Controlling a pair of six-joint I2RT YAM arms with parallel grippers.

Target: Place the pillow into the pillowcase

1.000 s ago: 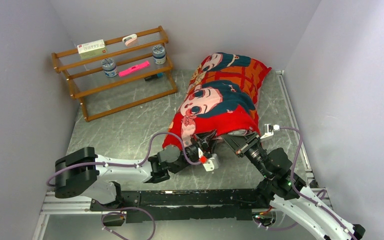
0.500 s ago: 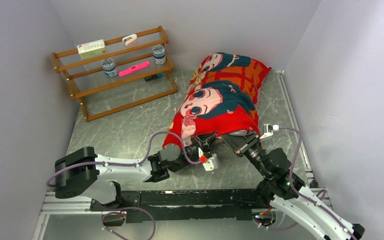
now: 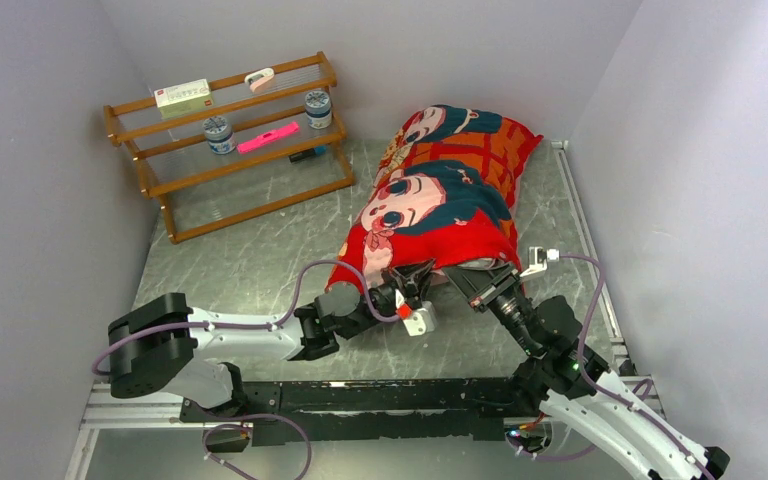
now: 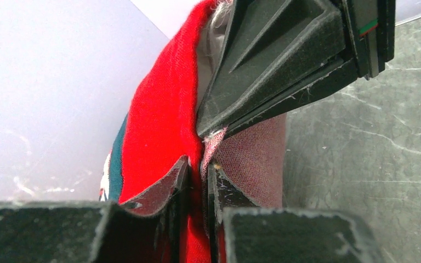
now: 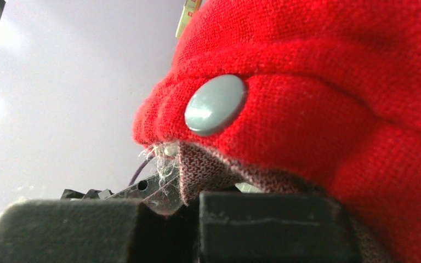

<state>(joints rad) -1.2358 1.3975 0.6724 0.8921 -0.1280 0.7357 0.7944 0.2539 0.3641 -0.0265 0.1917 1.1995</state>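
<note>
**Red on Marbled Grey**

The pillowcase [image 3: 440, 195] is bright red, printed with cartoon faces with teal hair and an orange grid; its inner side is dull pinkish-brown. Its button [image 5: 215, 104] is grey. The counter [image 3: 250, 270] is grey-green with pale veins. The shelf [image 3: 260, 210] is brown.

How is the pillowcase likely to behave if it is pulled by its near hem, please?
Probably floppy: the pillowcase hem folds and bunches where the left hand pinches it. Likely grippy, given its knitted weave. Plumply filled, it would probably drag, not roll.
</note>
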